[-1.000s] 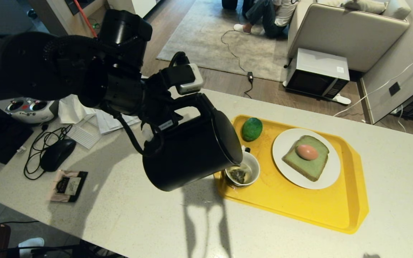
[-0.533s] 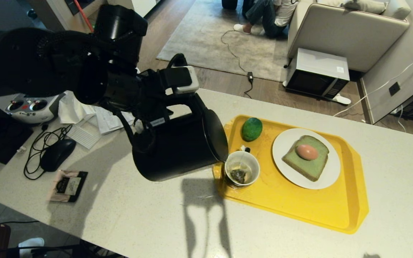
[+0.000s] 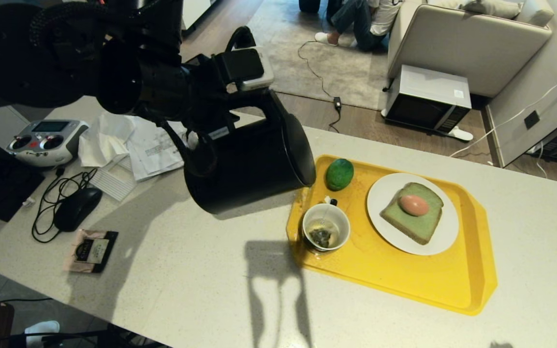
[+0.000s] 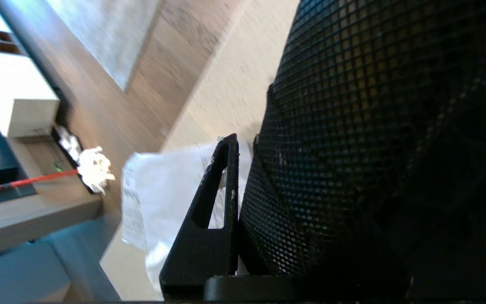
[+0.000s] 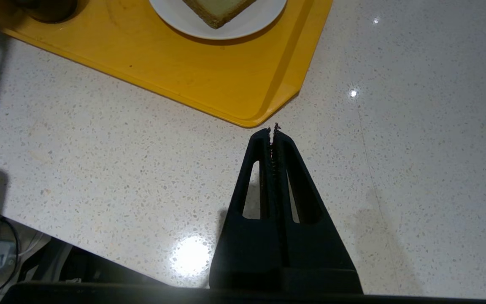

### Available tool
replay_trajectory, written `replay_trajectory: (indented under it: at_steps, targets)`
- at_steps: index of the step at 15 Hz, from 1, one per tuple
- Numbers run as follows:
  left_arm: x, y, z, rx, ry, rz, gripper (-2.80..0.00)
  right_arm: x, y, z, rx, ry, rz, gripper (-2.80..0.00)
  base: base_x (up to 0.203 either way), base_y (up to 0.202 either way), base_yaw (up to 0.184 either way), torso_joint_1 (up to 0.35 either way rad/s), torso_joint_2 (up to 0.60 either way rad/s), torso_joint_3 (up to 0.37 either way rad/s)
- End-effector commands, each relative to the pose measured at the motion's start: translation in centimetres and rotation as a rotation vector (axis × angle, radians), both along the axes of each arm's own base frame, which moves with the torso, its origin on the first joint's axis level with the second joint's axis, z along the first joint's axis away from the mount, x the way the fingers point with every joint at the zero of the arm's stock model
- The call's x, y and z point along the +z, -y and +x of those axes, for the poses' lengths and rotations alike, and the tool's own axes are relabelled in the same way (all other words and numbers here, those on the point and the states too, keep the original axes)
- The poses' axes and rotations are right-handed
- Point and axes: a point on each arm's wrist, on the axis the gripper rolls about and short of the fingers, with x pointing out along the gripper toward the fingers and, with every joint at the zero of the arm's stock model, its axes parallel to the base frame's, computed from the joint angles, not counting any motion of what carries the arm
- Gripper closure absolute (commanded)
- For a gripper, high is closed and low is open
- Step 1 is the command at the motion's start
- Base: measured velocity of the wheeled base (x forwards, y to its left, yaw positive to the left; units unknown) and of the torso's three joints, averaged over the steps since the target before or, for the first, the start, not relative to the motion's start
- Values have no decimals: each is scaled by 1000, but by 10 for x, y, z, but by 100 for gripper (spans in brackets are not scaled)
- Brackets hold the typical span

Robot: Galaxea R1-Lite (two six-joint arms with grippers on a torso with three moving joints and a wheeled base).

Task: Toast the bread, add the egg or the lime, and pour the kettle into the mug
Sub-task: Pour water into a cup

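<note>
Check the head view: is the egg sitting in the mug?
No. The egg rests on the bread on the white plate, while the mug holds only a tea bag and liquid.

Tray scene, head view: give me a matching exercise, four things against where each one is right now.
Things:
1. egg
2. lime
3. kettle
4. mug

Places:
A. tilted in the air, held by the left gripper
B. on the bread
C. tray's near left part, teabag inside
D. tray's far left corner

Pairs: 1-B, 2-D, 3-A, 4-C
</note>
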Motion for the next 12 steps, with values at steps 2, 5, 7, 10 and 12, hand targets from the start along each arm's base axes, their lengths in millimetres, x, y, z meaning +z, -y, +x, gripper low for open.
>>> replay_trajectory:
  at_steps: [2, 5, 7, 10, 12]
  targets:
    - [1, 10, 2, -20, 29, -15, 0, 0, 0, 0, 1, -1, -1, 0, 0, 0, 0, 0, 0, 0]
    - [2, 17, -3, -43, 33, -25, 0, 0, 0, 0, -1, -1, -1, 0, 0, 0, 0, 0, 0, 0]
    - [3, 20, -6, -57, 33, -29, 0, 0, 0, 0, -1, -1, -1, 0, 0, 0, 0, 0, 0, 0]
    - [4, 24, -10, -73, 34, -32, 0, 0, 0, 0, 1, -1, -1, 0, 0, 0, 0, 0, 0, 0]
    - [4, 26, -12, -78, 30, -43, 0, 0, 0, 0, 1, -1, -1, 0, 0, 0, 0, 0, 0, 0]
